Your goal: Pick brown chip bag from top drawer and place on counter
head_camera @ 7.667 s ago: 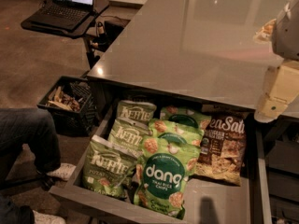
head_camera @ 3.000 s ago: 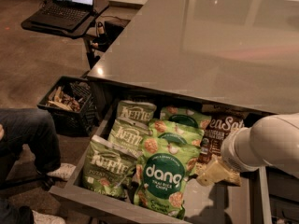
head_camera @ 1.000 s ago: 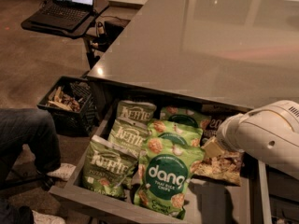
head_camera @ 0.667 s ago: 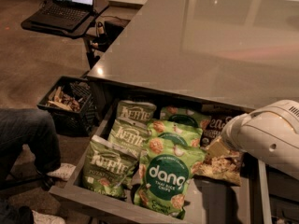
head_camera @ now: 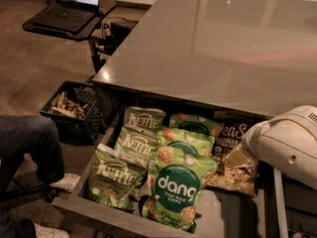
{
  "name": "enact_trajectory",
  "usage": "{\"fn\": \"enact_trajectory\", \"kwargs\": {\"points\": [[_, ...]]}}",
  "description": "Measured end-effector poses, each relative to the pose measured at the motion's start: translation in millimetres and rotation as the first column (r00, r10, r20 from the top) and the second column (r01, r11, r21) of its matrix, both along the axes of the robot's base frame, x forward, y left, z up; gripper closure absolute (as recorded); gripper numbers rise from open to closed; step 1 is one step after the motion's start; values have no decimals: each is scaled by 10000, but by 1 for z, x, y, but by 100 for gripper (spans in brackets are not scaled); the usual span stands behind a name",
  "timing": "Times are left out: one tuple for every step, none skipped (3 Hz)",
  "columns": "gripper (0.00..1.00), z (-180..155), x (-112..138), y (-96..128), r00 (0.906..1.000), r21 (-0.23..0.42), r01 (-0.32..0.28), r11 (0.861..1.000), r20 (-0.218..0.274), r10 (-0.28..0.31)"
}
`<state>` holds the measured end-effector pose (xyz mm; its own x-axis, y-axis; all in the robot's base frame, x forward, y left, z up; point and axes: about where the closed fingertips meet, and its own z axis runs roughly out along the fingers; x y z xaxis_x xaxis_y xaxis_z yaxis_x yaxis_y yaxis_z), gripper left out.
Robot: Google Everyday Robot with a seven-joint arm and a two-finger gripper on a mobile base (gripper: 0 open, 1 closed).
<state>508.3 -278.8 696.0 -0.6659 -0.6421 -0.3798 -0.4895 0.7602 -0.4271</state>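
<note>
Brown chip bag (head_camera: pixel 231 175): lies flat at the right end of the top drawer (head_camera: pixel 99 214), far side. Only "eaS" of the white lettering shows; its right portion is hidden behind my arm (head_camera: pixel 290 143), its left edge tucked under a dang bag.
Gripper (head_camera: pixel 237 158): down in the drawer, right over the bag's middle, one tan tip showing against it. Grip state: cannot tell; the arm housing blocks the view. Contact with the bag: cannot tell either.
Arm: white housing enters from the right, cut off by the frame edge.
Drawer contents, left: three green Kettle bags (head_camera: pixel 133 145), overlapping front to back.
Drawer contents, centre: green dang bags (head_camera: pixel 178 187), the front one fully readable, two behind it partly covered.
Counter (head_camera: pixel 208 48): glossy grey, directly above the drawer's back edge; right end cut off.
Floor, left: black crate (head_camera: pixel 74 105), contents hard to make out; a jeans leg (head_camera: pixel 27 143) and shoe, person otherwise out of frame.
Background: laptop (head_camera: pixel 74 4) on a small black table (head_camera: pixel 59 29), top cropped.
</note>
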Motion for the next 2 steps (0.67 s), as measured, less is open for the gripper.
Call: {"fn": "enact_trajectory", "kwargs": {"points": [[0, -3, 2, -4, 10000, -78, -6, 10000, -73, 5], [18, -10, 1, 3, 9993, 59, -254, 9997, -258, 255]]}}
